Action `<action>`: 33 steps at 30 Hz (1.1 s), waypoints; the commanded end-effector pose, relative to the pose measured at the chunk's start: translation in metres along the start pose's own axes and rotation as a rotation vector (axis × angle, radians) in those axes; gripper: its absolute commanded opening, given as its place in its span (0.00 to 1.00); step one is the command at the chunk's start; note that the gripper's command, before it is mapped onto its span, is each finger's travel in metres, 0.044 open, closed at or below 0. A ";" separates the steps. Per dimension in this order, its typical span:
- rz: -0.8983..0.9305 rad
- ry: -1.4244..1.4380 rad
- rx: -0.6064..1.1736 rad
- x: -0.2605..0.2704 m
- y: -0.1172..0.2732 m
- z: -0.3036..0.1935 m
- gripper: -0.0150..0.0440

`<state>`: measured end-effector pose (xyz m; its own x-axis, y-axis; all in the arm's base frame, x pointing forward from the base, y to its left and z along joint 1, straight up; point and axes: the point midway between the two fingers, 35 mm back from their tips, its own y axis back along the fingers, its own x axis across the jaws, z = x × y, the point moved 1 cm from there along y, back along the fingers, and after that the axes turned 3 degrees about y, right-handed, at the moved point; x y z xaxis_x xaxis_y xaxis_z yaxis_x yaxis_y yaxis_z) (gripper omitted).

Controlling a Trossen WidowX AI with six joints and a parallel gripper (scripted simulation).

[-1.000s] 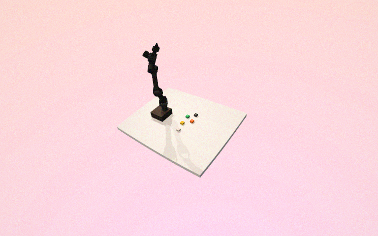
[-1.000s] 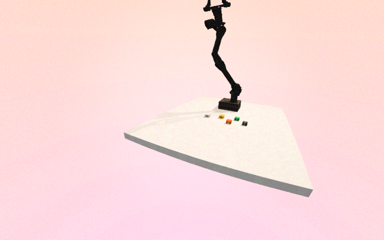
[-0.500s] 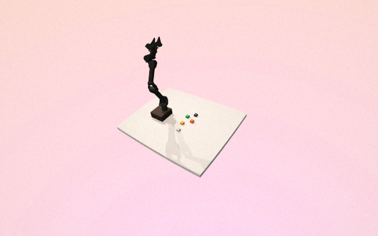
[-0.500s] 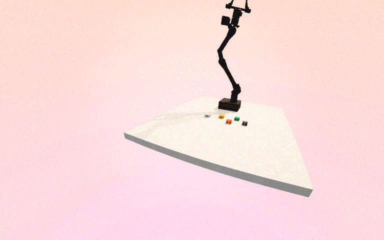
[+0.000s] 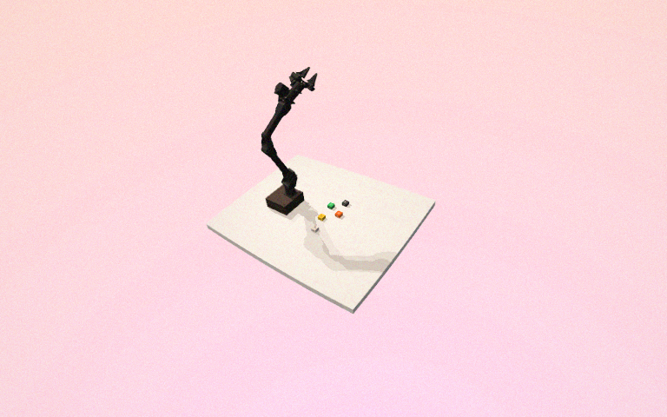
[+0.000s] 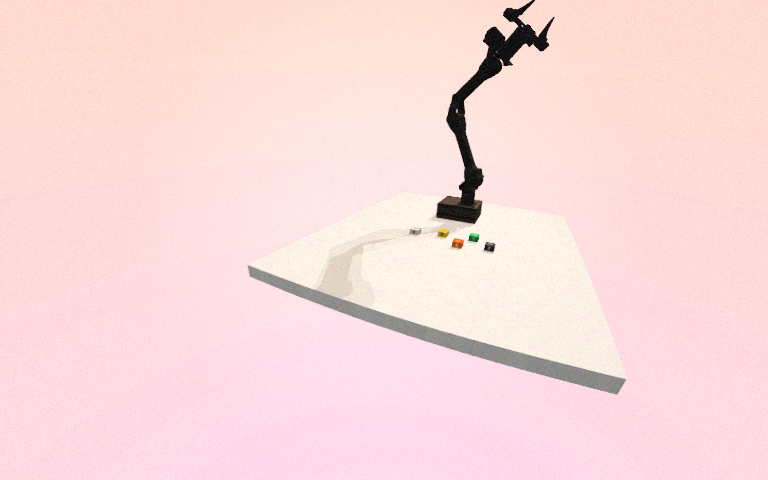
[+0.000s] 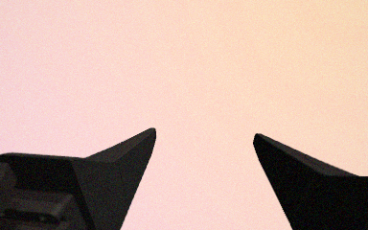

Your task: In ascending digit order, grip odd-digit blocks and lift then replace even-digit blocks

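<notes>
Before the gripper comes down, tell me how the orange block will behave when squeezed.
The orange block looks like a small flat-sided cube, so it probably stays stiff and will not roll. It sits flat on the table, so tipping seems unlikely. The green block is close, so a wide-open gripper might nudge it.

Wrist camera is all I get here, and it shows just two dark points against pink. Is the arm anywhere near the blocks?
Observer: No. The gripper is raised high above the table, pointing up and away, open, with nothing in it.
Operator: How many blocks are down there?
Observer: Five: white, yellow, orange, green and black.
Operator: Where do they sit?
Observer: All close in front of the arm's base, each apart from the others.
Operator: Can you read the digits?
Observer: No, they are too small to make out.
</notes>
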<state>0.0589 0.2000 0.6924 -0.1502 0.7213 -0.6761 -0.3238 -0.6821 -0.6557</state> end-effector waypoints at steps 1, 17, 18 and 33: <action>0.138 0.055 0.138 0.056 -0.017 -0.047 0.93; 0.457 0.075 0.729 0.157 0.017 -0.256 0.93; 0.470 0.068 0.771 0.160 0.023 -0.269 0.93; 0.562 -0.140 1.438 0.169 0.175 -0.435 0.93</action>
<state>0.3664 0.1859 0.3616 -0.5645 0.4250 -0.7076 -0.8245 -0.3321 0.4583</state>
